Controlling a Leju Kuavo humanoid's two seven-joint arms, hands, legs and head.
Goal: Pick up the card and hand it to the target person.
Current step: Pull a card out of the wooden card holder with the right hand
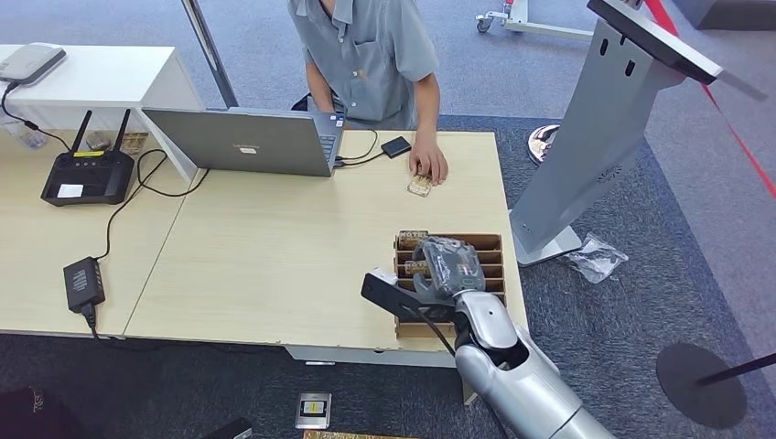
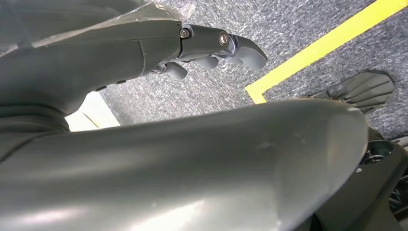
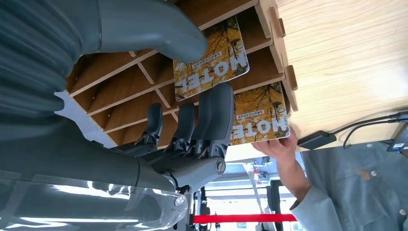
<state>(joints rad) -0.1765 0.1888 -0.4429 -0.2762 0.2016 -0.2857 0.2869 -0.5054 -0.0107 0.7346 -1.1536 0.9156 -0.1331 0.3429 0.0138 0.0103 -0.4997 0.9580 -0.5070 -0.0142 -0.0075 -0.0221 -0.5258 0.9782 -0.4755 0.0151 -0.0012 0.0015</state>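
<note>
A wooden slotted card holder (image 1: pixel 494 240) stands at the table's near right edge with "HOTEL" cards in it. My right hand (image 1: pixel 447 265) hovers over its slots. In the right wrist view one card (image 3: pixel 211 57) leans in a slot between my thumb (image 3: pixel 159 29) and fingers (image 3: pixel 211 115), which stay apart and do not grip it. A second card (image 3: pixel 260 115) stands in the end slot. The person (image 1: pixel 371 55) sits across the table, a hand (image 1: pixel 430 165) resting on another card (image 1: pixel 420 187). My left hand (image 2: pixel 211 48) hangs over the carpet, holding nothing.
A laptop (image 1: pixel 247 142) and a small black device (image 1: pixel 396 146) sit at the far edge. A router (image 1: pixel 87 174) and a power brick (image 1: pixel 84 282) lie on the left table. A grey kiosk stand (image 1: pixel 595 137) rises right of the table.
</note>
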